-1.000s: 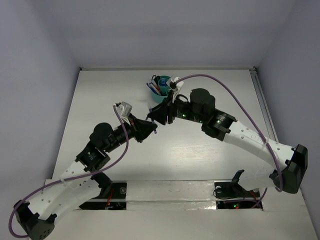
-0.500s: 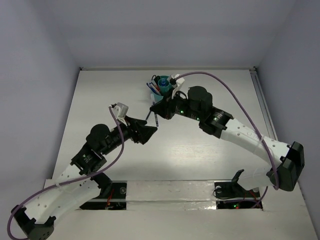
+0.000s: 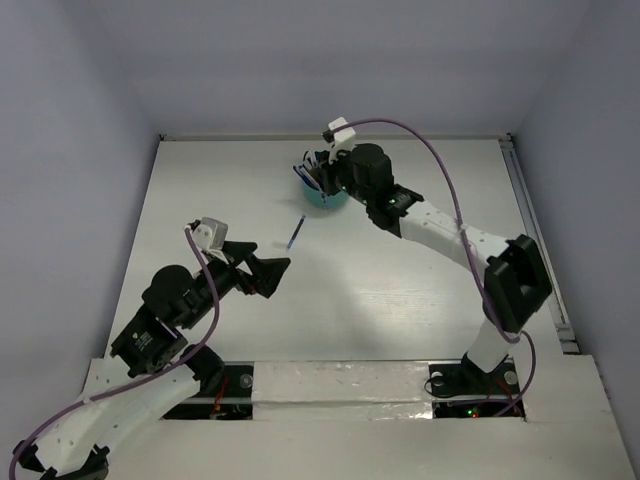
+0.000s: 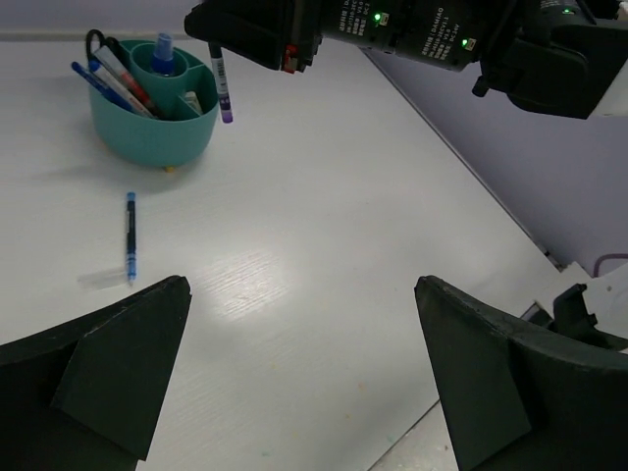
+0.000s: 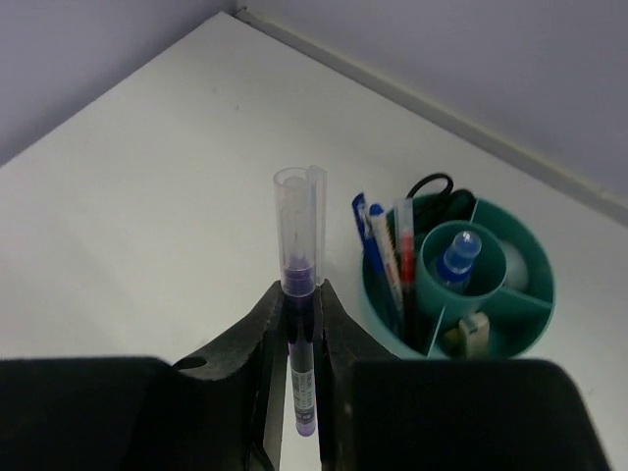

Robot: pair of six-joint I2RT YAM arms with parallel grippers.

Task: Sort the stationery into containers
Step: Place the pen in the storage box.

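On the white table (image 3: 400,300), boxed by pale grey walls (image 3: 300,60), a blue pen (image 4: 130,235) lies near the teal divided cup (image 4: 147,137). The right gripper (image 5: 300,299) pinches a clear-capped pen (image 5: 297,221) upright beside the cup. The left gripper (image 4: 294,343) gapes wide, empty.

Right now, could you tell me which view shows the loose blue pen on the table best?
The left wrist view: the blue pen lies whole, close and unobstructed. The top external view shows it only as a thin blue sliver; the right wrist view misses it.
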